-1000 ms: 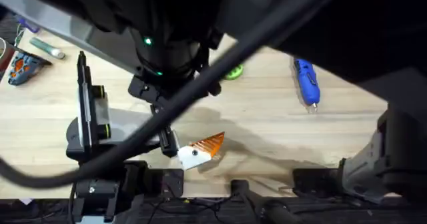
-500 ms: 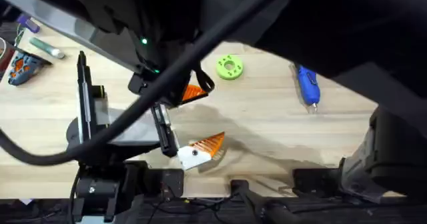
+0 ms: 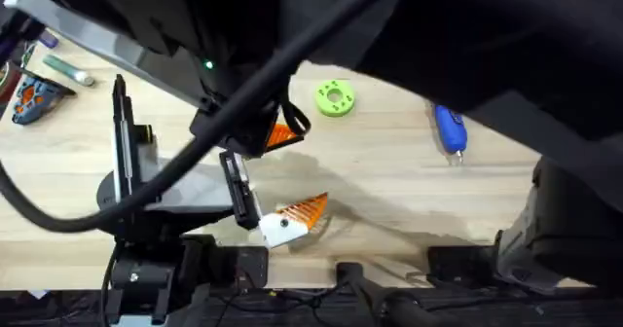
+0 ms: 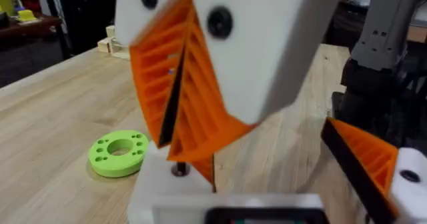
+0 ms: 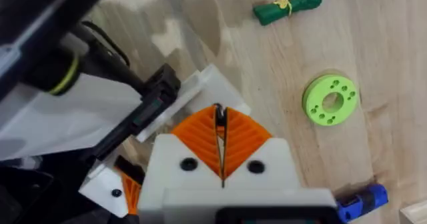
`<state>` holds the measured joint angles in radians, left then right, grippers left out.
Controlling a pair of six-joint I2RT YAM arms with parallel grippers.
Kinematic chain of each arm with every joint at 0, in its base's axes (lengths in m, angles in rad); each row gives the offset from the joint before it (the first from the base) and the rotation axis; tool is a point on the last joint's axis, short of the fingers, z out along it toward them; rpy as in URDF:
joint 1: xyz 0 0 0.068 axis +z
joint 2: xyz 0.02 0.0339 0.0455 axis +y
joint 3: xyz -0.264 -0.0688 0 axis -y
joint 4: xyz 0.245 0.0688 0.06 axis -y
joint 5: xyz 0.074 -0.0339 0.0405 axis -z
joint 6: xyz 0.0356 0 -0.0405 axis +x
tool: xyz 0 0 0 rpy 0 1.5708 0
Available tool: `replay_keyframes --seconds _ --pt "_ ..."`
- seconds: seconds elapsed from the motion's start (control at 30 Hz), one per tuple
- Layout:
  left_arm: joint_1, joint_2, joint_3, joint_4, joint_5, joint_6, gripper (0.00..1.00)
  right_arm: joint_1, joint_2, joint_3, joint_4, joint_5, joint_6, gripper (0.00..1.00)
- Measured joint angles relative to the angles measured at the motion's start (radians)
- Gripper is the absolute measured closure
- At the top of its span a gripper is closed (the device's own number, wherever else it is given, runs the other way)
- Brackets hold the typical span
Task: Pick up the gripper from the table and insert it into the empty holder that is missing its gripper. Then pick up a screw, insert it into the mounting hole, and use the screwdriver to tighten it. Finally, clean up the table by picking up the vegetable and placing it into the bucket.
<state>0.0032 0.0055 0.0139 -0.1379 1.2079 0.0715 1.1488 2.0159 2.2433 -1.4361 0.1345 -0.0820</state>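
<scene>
The right pincer (image 5: 219,121) hangs over the middle of the surface (image 3: 389,181), its white fingers with orange ribbed pads clenched on a small dark screw. The gripper is the orange wedge already on the holder, and the screw's tip pokes out beneath the pads. In the left wrist view this tip sits right above the holder (image 4: 163,187), a white mount with the orange gripper already in it, at the lower left of that frame. Whether the two touch is not clear. The left pincer (image 4: 280,191) is released, its fingers spread wide: the holder is one side and a white mount carrying an orange wedge (image 4: 363,161) is the other, at the lower right. In the overhead view a lime-green disc (image 3: 335,98) lies just above centre, and the screwdriver (image 3: 450,129) lies well to its right. In the right wrist view the vegetable (image 5: 291,3) lies on the wood at the upper right, apart from the disc.
</scene>
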Motion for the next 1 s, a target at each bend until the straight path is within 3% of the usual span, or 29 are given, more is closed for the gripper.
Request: replay_keyframes --seconds 1.0 --pt "0.000 0.000 0.000 0.000 0.000 0.000 0.001 0.000 0.017 0.000 -0.001 0.000 0.001 0.995"
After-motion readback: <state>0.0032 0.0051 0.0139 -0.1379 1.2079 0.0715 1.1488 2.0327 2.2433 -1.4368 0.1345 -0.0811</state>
